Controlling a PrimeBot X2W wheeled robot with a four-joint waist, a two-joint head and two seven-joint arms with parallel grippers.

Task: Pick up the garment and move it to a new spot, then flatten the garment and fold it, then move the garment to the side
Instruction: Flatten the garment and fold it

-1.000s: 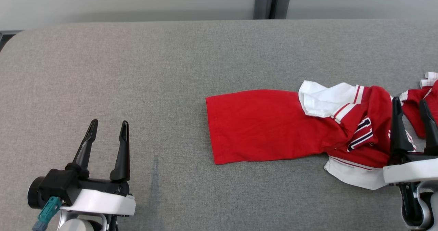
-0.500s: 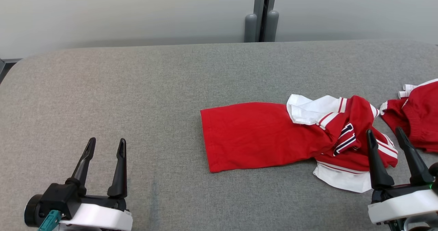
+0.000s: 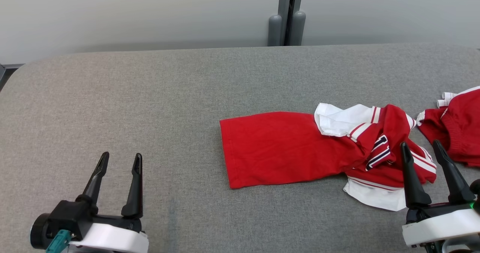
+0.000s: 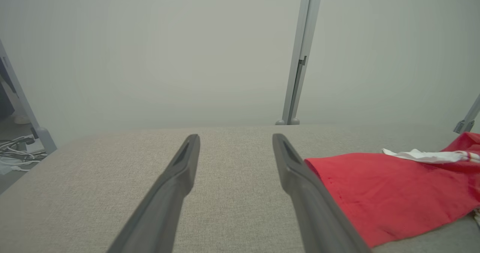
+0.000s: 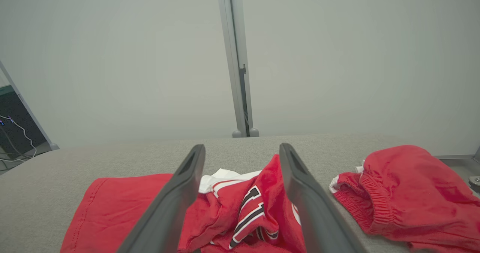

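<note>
Left gripper (image 3: 122, 154): two long, matte-black fingers, broad at the base and tapering to slim, blunt tips.
Left mount (image 3: 69, 214): a boxy black block beneath the fingers, ending in a round black barrel on its outer side.
Left wrist shell (image 3: 108, 238): smooth white casing with rounded edges.
Plug (image 3: 58, 241): a teal connector below the black block.
Right gripper (image 3: 420, 143): the same pair of tapering black fingers on a black base.
Right wrist shell (image 3: 438, 226): glossy white casing, with a small green light (image 3: 474, 205) glowing at its outer edge.
Fingertips (image 4: 189, 150), seen from the left wrist: dark grey, each inner face cut by a long, shallow recess.
</note>
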